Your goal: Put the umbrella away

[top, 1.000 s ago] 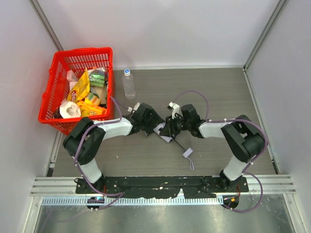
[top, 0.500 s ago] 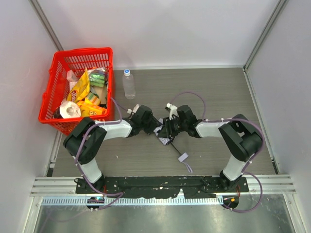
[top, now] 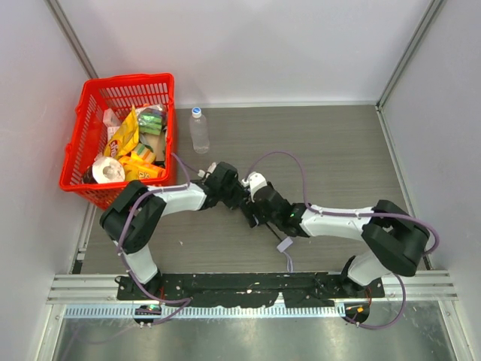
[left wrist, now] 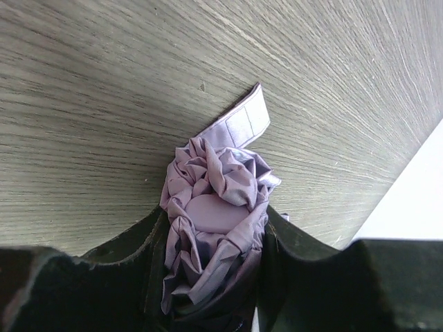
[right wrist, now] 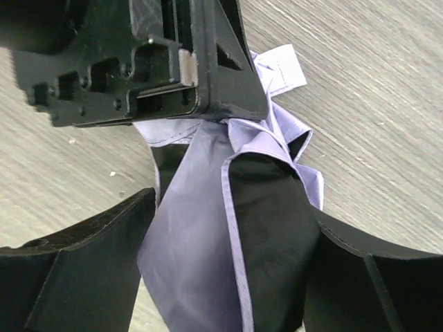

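Top external view: a red basket (top: 131, 78) full of snacks sits far off to the left of the left pincer (top: 240, 198). A clear bottle (top: 199, 131) stands behind that pincer, well apart from it. Both pincers meet in the middle of the grey desk (top: 338, 150).

The left wrist view shows the left pincer's two fingers (left wrist: 149, 242) squeezed on the umbrella (left wrist: 214, 200), one on each side of its bunched pale purple cloth. A flat strap (left wrist: 239, 124) sticks out past the fingertips and lies on the desk.

The right pincer (right wrist: 232, 214) is just beside the left one. Its fingers stand wide apart, and loose umbrella cloth lies between them. The umbrella's pale handle is on its dark shaft, closer to the robot than this pincer.
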`<state>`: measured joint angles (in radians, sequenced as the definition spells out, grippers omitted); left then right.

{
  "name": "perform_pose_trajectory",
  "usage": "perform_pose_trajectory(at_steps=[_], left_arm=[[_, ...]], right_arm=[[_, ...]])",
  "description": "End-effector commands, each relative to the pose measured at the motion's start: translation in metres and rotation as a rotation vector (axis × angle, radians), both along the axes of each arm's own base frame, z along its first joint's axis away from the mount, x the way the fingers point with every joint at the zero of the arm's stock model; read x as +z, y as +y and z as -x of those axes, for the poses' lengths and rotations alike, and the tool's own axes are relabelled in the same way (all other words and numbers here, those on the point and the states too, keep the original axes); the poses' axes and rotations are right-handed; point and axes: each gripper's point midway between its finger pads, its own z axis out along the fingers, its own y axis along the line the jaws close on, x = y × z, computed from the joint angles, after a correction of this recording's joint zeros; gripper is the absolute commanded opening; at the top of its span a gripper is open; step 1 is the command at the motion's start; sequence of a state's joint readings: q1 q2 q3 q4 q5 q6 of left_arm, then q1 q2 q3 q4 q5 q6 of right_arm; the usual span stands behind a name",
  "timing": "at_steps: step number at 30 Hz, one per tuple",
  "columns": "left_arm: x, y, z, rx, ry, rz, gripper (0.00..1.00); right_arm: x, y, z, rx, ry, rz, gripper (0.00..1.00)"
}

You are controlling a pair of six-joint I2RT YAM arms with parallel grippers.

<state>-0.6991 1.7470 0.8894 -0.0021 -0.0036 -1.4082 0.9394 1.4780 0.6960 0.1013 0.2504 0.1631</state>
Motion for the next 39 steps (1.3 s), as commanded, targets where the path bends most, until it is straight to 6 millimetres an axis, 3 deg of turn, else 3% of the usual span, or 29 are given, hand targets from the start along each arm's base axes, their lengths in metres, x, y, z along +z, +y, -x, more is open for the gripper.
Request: perform_pose_trajectory(at_steps=[1, 5, 9, 10, 13, 14, 15, 19, 20, 24, 26, 29, 31, 35, 39], left_arm=[[-0.044, 0.027, 0.037, 0.000, 0.196, -0.161, 0.00], [-0.046, 0.028, 0.039, 0.006, 0.226, -0.179, 0.00], [-0.048, 0.027, 0.045, 0.005, 0.263, -0.166, 0.00], [-0.047, 0.025, 0.045, 0.003, 0.262, -0.161, 0.00], [-0.047, 0.025, 0.044, 0.001, 0.251, -0.153, 0.00], [-0.044, 0.024, 0.043, 0.000, 0.241, -0.143, 0.00], [-0.043, 0.023, 0.042, -0.005, 0.229, -0.138, 0.00], [-0.029, 0.016, 0.035, -0.051, 0.156, -0.105, 0.00], [-0.022, 0.012, 0.032, -0.066, 0.122, -0.082, 0.04], [0.003, 0.007, 0.025, -0.081, 0.009, -0.011, 0.33], [0.013, 0.006, 0.020, -0.087, -0.030, -0.004, 0.40], [0.018, 0.002, 0.018, -0.106, -0.047, 0.002, 0.58], [0.016, 0.002, 0.018, -0.110, -0.036, -0.002, 0.77], [0.005, 0.003, 0.021, -0.113, -0.017, -0.009, 0.79], [-0.005, -0.003, 0.022, -0.128, -0.006, -0.002, 0.73]], right_arm=[[0.008, 0.002, -0.023, -0.025, -0.161, 0.137, 0.79], [-0.014, 0.003, -0.022, 0.006, -0.179, 0.286, 0.78], [-0.035, -0.011, -0.029, -0.075, -0.180, 0.376, 0.65], [-0.039, -0.014, -0.030, -0.081, -0.178, 0.387, 0.49], [-0.053, -0.014, -0.028, -0.081, -0.130, 0.377, 0.21], [-0.057, -0.013, -0.027, -0.065, -0.103, 0.361, 0.06], [-0.060, -0.013, -0.026, -0.058, -0.090, 0.354, 0.01], [-0.066, -0.009, -0.022, -0.015, -0.011, 0.229, 0.01], [-0.067, -0.004, -0.016, 0.016, 0.024, 0.180, 0.01], [-0.046, 0.001, -0.008, 0.074, 0.024, -0.011, 0.01], [-0.036, 0.006, -0.008, 0.104, 0.041, -0.087, 0.01], [-0.029, 0.009, -0.006, 0.156, 0.122, -0.193, 0.01], [-0.023, 0.008, -0.004, 0.169, 0.169, -0.274, 0.01], [-0.004, 0.005, -0.007, 0.181, 0.208, -0.428, 0.01], [0.019, 0.020, -0.004, 0.239, 0.224, -0.538, 0.01]])
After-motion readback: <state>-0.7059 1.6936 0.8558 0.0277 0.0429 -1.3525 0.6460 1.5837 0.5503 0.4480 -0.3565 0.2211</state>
